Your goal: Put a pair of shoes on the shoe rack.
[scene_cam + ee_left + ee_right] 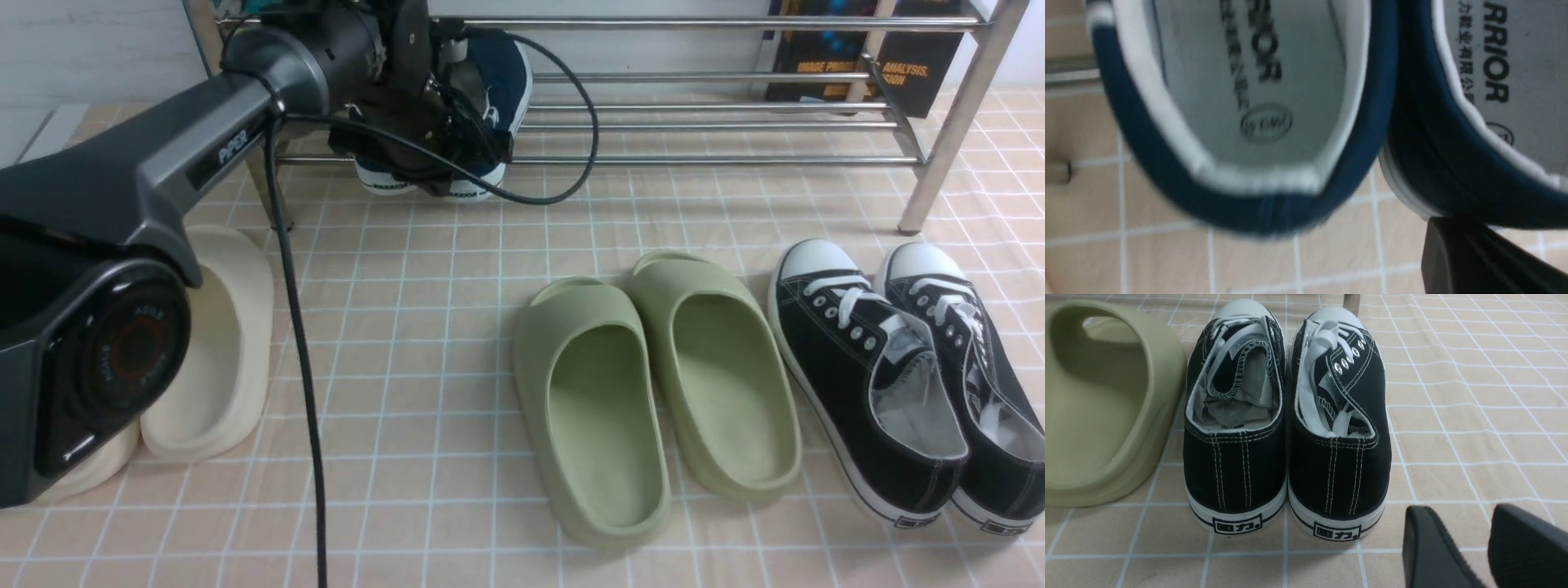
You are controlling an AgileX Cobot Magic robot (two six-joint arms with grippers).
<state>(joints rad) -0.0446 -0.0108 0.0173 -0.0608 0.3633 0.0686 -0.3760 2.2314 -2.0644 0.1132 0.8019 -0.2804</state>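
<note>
Navy slip-ons (506, 77), white trim, grey WARRIOR insoles, heels hanging off the shoe rack (702, 126). Can't tell if left gripper (441, 139) grips; right gripper (1470, 526) parted, empty.

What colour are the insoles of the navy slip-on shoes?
Light grey with black lettering, inside the navy shoes; best in the left wrist view.

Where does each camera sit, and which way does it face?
Front view: between the arms, facing forward at the shoe rack; the left arm shows.
Left wrist view: on the left wrist, close over the navy shoes' heel openings; both closed fingers show.
Right wrist view: on the right wrist, facing the black sneakers' heels; the open right gripper shows.
Shared: front and right wrist views both show the black sneakers and a green slide.
</note>
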